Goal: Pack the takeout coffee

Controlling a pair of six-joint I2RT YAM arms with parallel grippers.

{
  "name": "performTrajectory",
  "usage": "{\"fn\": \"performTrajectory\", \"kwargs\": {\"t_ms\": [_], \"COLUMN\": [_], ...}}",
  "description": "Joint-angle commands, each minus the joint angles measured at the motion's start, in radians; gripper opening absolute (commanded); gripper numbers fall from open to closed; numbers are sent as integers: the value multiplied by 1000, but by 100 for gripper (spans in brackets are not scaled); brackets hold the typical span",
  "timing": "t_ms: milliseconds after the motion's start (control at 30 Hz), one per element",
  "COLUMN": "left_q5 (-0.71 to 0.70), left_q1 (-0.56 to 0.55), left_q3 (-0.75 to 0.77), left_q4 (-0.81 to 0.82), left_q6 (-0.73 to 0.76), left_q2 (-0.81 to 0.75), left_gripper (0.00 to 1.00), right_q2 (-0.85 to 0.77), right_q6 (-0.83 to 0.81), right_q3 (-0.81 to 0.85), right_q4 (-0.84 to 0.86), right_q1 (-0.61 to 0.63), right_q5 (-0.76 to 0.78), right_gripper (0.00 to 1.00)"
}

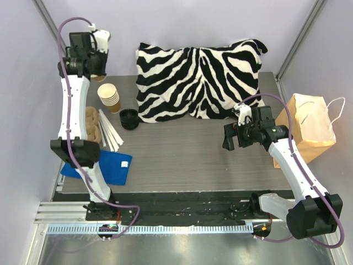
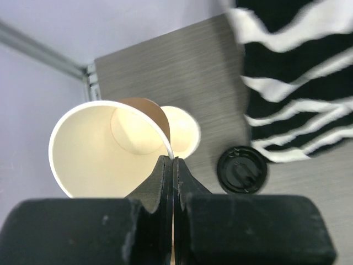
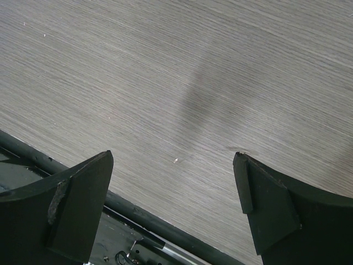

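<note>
So far you have barely begun: no lidded coffee shows anywhere. What you do have is one bare paper cup (image 2: pixel 105 149), raised at the far left corner of the table (image 1: pixel 182 160), directly over the stack of cups (image 1: pixel 109 96). Your left gripper (image 2: pixel 172 165) pinches its thin rolled rim, fingers pressed together on the wall. The cup is brown outside, smooth and cream-white inside, tapered and light, so I judge the wall will buckle easily.

Your right gripper (image 3: pixel 172 160) hangs over bare grey woodgrain with its jaws spread wide, holding nothing.

As I see it, setting the cup down, capping it and bagging it remain. The black lids (image 2: pixel 241 169) are glossy moulded plastic, sitting just beside the stack. The paper bag (image 1: pixel 306 124), creased kraft with white cord handles, lies at the table's right edge.
</note>
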Motion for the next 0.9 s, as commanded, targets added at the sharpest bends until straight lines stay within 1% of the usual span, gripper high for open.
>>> {"fn": "performTrajectory", "kwargs": {"t_ms": [0,33,67,100,133,167,200,233,300,333,367,400,467,500,600,733,867], "left_q5": [10,5,-1,-22,-25,-33,-83,-99,-114,-132,-140,-143,-157,-156,-142,-151,-166], "left_q1": [-177,-270,-324,-380,-491,-551,-613,-727,-820,-896,-931,-989,-1032,-1062,-1106,-1150,-1179], "left_q3": [-159,-211,-260,-373,-420,-470,-553,-601,-681,-754,-785,-814,-879,-894,-917,-957,-1011], "left_q4": [-20,-10,-5,4,14,14,18,32,63,101,119,154,199,237,273,328,392], "left_q6": [98,130,141,150,151,168,176,184,191,196,197,199,199,197,170,150,125], "left_q2": [-213,-247,-312,-340,-363,-400,-411,-420,-442,-445,-443,-437,-425,-410,-371,-316,-304], "left_gripper": [0,0,0,0,0,0,0,0,0,0,0,0,0,0,0,0,0], "right_q2": [-4,-1,-1,2,5,7,8,10,13,13,10,8,4,1,1,7,16], "right_q6": [-5,-3,0,1,4,9,12,14,17,18,18,18,18,18,18,15,15], "right_q3": [49,50,52,56,56,58,59,59,61,62,61,59,56,53,49,45,45], "right_q4": [20,18,18,18,20,21,24,26,24,24,24,26,24,23,21,23,23], "right_q1": [-6,-6,-8,-9,-11,-14,-15,-17,-23,-25,-28,-29,-34,-35,-37,-40,-40], "right_q5": [-31,-36,-37,-40,-40,-42,-42,-42,-40,-40,-40,-40,-37,-36,-34,-37,-42], "right_gripper": [100,100,100,100,100,100,100,100,100,100,100,100,100,100,100,100,100]}}
